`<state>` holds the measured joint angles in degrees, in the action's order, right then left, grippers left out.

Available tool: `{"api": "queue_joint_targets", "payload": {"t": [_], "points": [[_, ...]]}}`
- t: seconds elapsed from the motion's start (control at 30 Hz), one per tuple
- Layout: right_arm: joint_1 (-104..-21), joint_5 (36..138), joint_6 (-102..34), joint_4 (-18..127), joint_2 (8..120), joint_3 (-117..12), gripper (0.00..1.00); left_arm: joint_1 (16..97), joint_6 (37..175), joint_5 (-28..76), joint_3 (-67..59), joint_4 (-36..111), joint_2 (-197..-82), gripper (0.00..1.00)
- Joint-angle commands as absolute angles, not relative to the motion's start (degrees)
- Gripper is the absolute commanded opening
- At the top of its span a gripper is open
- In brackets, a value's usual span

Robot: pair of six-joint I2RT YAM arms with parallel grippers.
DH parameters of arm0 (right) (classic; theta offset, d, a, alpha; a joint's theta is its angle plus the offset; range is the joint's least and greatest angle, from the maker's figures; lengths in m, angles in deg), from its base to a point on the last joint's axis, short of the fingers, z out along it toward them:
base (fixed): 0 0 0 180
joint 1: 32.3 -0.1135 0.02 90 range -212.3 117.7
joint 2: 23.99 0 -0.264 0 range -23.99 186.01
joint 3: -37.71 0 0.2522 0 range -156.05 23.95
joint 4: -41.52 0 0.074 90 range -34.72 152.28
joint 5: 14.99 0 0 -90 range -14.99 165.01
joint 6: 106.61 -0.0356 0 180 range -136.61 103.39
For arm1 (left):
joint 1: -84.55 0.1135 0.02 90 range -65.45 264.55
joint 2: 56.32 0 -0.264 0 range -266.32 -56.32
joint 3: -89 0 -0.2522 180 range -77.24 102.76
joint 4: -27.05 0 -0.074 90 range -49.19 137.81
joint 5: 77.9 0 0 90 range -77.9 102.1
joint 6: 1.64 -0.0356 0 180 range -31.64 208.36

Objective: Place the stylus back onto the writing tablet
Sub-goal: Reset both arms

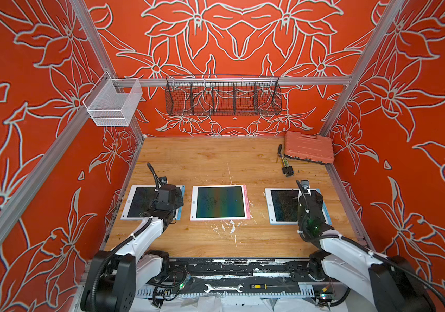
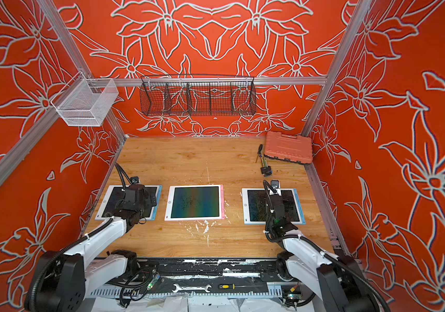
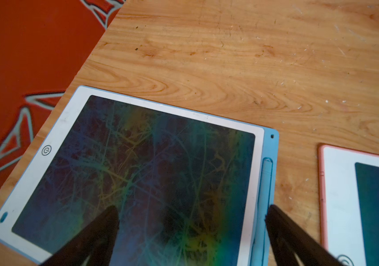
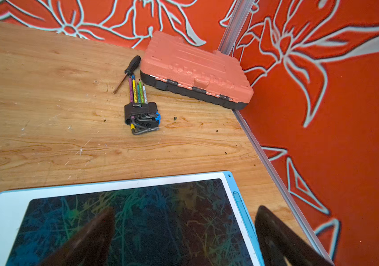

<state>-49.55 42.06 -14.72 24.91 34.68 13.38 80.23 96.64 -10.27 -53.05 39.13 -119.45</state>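
Three writing tablets lie in a row on the wooden table. On the left blue-edged tablet (image 1: 140,201) (image 3: 45,165), a pale blue stylus (image 3: 266,175) lies in the side slot. My left gripper (image 3: 192,208) (image 1: 172,192) hovers open over this tablet's screen with nothing between its fingers. Over the right blue-edged tablet (image 1: 281,205) (image 4: 13,205), my right gripper (image 4: 186,208) (image 1: 312,195) also hangs open and empty. A blue stylus (image 4: 241,207) sits in that tablet's edge slot. The middle tablet (image 1: 220,202) has a pink edge.
An orange tool case (image 1: 309,147), a hex key set (image 1: 287,168) and a dark screwdriver (image 1: 279,152) lie at the back right. A black wire basket (image 1: 222,96) and a white mesh basket (image 1: 113,102) hang on the frame. A wrench (image 1: 222,288) lies on the front rail.
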Motion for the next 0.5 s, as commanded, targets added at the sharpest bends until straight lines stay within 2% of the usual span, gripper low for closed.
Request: {"api": "queue_joint_targets", "payload": {"t": [0.0,0.27,0.47], "points": [[-48.30,45.59,-12.76,15.29,39.87,11.46,0.97,81.14,94.19,-7.98,-51.33,33.85,-121.39,0.97],[-45.85,46.49,-11.10,1.53,54.61,9.18,0.97,81.93,92.67,-4.87,-50.47,30.87,-124.02,0.97],[-44.02,49.46,-13.07,6.22,53.78,7.90,0.97,82.24,91.97,-2.99,-50.09,27.06,-126.23,0.97]]}}
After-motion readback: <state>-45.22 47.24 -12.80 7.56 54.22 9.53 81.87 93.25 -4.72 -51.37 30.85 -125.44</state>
